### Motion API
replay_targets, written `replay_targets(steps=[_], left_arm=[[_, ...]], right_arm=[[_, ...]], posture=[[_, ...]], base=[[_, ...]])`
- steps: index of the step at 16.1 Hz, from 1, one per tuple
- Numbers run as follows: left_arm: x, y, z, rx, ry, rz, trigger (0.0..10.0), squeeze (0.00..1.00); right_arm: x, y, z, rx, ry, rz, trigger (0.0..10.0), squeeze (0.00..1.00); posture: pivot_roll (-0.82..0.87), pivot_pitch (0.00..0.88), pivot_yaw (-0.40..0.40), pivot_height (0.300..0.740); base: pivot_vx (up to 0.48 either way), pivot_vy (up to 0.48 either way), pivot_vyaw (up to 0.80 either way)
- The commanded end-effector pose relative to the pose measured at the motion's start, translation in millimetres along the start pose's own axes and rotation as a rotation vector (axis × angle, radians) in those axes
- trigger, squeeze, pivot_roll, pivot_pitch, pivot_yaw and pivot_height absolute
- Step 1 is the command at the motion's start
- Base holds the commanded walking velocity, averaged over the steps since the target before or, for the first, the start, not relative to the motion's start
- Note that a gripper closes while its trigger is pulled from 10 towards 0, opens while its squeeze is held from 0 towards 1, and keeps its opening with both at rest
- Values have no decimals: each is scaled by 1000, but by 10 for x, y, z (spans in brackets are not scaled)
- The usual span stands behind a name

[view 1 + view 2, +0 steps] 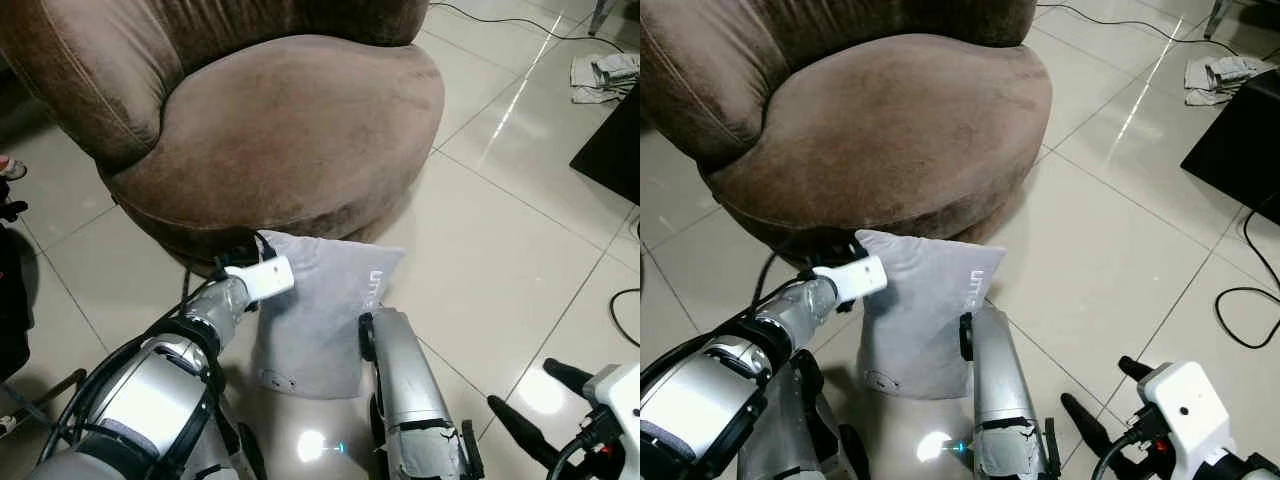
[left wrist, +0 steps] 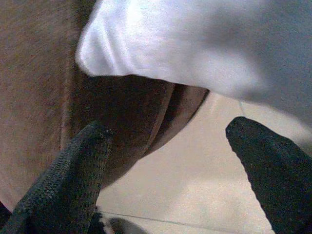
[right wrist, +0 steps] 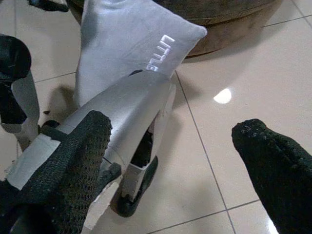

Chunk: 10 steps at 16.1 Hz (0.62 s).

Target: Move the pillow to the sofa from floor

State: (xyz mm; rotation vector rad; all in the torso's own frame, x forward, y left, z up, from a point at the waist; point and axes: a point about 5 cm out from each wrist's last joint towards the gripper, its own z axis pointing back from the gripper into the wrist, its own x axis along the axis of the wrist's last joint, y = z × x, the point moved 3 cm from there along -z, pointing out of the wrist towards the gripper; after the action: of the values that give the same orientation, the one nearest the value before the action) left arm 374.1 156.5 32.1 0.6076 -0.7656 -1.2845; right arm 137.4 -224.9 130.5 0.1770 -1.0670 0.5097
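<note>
1. Pillow's destination, the sofa (image 1: pixel 270 120): a broad rounded seat in brown suede-like cloth, at 12 o'clock.
2. Pillow (image 1: pixel 320 310): grey, soft, matte, propped on glossy floor tiles (image 1: pixel 500 250) against the sofa base.
3. Left gripper (image 2: pixel 165 161): spread wide and empty at the pillow's 10 o'clock corner; it should close over that corner before lifting.
4. Right gripper (image 3: pixel 175 161): spread, empty, at 4 o'clock.

I am looking down into a home living room. A round brown suede sofa (image 1: pixel 270 130) stands on a glossy cream tiled floor (image 1: pixel 500 260). A grey pillow (image 1: pixel 315 310) leans against its base. Black cables (image 1: pixel 1250 290) trail over the tiles, and crumpled papers (image 1: pixel 603 75) lie farther off.
</note>
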Motion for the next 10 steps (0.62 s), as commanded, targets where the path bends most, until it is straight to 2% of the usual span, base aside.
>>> replay_targets(steps=[1, 3, 4, 5, 7, 9, 10], left_arm=[[-95, -127, 2, -63, 33, -89, 10000, 0], [-82, -123, 0, -39, 33, -138, 10000, 0], [-83, -163, -1, -50, 39, -129, 10000, 0], [-59, -120, -4, -12, 42, 2, 10000, 0], [22, 4, -5, 87, 6, 474, 10000, 0], [93, 69, -3, 76, -50, 708, 10000, 0], [140, 262, 16, 103, -117, 854, 10000, 0]], right_arm=[[9, 52, 53, 15, 5, -5, 10000, 0], [-13, 82, 128, 14, 25, -8, 10000, 0], [-39, 112, 186, 13, 46, -10, 10000, 0], [-54, 133, 221, 14, 55, -12, 10000, 0], [-90, 131, 246, 3, 65, -16, 10000, 0], [-97, 130, 233, 1, 63, -16, 10000, 0], [-108, 145, 208, 5, 60, -17, 10000, 0]], posture=[[-560, 229, 4, 480], [-580, 245, -7, 480], [-590, 251, -11, 480], [-600, 254, -15, 480], [-598, 246, -7, 480], [-586, 238, -1, 480], [-574, 231, -1, 480]], base=[[0, 0, 0], [0, 0, 0], [0, 0, 0], [0, 0, 0], [0, 0, 0], [0, 0, 0], [0, 0, 0]])
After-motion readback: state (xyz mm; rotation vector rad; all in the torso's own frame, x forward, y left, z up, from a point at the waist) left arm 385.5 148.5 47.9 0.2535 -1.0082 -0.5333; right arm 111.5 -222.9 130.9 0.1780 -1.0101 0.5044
